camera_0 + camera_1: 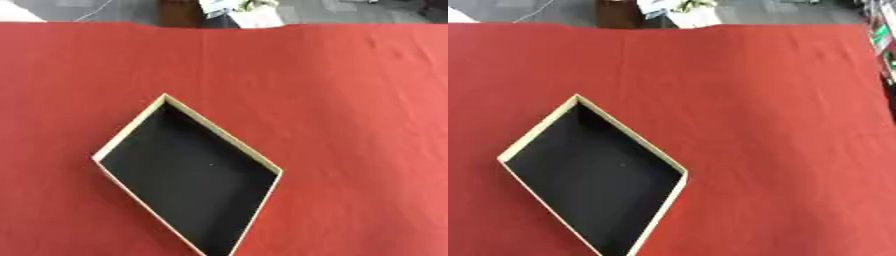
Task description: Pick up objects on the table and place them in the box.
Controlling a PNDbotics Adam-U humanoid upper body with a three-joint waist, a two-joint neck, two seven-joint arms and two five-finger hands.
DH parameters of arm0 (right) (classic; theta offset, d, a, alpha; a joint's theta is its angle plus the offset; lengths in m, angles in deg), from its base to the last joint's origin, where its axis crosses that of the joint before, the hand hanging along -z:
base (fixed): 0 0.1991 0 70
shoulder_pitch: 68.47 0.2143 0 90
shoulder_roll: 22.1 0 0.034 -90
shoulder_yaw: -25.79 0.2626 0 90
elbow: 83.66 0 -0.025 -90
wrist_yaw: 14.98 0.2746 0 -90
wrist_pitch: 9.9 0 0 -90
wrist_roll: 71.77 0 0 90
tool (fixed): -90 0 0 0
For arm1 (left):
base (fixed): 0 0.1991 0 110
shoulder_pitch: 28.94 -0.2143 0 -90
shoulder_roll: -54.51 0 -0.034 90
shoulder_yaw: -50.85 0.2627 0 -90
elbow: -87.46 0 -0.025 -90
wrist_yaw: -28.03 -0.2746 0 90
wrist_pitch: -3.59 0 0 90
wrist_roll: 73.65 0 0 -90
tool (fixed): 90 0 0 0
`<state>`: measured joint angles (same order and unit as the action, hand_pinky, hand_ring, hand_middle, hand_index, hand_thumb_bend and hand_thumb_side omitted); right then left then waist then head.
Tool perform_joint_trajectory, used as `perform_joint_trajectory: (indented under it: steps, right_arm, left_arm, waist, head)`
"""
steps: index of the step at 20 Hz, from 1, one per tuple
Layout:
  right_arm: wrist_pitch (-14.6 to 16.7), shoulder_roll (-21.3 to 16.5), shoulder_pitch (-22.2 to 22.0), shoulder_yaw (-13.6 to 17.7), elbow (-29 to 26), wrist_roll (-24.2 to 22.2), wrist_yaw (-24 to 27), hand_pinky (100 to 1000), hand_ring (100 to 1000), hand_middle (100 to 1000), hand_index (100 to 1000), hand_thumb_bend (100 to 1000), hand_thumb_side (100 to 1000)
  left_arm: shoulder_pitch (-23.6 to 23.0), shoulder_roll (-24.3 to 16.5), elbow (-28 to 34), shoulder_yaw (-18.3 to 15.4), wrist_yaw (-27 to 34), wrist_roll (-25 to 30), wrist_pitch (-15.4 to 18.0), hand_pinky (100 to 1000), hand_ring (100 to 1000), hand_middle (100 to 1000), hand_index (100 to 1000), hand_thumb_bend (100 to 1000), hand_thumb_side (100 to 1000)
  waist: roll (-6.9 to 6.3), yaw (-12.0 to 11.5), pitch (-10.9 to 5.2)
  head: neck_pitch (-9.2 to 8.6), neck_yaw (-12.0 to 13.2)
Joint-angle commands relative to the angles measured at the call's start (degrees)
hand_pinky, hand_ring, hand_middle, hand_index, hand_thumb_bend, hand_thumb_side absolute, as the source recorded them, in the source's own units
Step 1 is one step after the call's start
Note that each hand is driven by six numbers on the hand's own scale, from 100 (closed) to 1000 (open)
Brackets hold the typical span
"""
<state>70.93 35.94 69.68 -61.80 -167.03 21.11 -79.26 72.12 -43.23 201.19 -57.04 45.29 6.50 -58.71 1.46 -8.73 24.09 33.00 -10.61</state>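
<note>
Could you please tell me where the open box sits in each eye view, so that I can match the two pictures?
Left eye view: the box, black inside with a pale rim, lies left of centre, its near corner cut off by the bottom edge.
Right eye view: the box lies further left, again cut off at the bottom.
Shared landmark: the red cloth's far edge.

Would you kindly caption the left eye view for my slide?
Empty, black-lined shallow cardboard box set cornerwise on a red tablecloth; no hands visible.
</note>
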Motion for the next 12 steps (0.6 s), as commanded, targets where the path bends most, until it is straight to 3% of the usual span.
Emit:
perform_joint_trajectory:
  steps: [1,4,6,12]
  right_arm:
    - [0.3,-4.23,-2.45,0.39,-13.72,-1.83,6.48,100,281,268,388,231,100]
    - [1.12,-5.02,-6.1,-0.57,-25.11,-3.28,12.75,100,284,268,388,224,100]
    - [3.18,-5.35,-7.31,-1.83,-29.66,-3.46,16.79,100,292,275,387,225,100]
    - [16.94,-5.42,-6.46,-7.32,-31.2,-1.37,26.52,100,311,298,388,218,100]
  left_arm:
    - [0.29,-2.71,0.86,-0.77,0.39,-0.73,0.11,589,609,647,701,127,681]
    - [0.42,-3.41,0.86,-0.63,0.71,-1.1,0.11,590,610,648,702,128,682]
    - [0.46,-3.75,0.86,-0.48,0.89,-1.2,0.01,590,611,649,703,129,682]
    - [0.43,-4.61,0.86,-0.17,1.43,-1.43,-0.32,591,613,650,704,131,683]
  waist:
    - [-0.01,0.25,-2.08]
    - [0.05,0.5,-2.8]
    - [0.13,0.56,-3.26]
    - [0.56,0.5,-4.57]
  head:
    - [0.74,1.1]
    - [1.41,1.94]
    - [1.91,2.33]
    - [3.57,2.0]
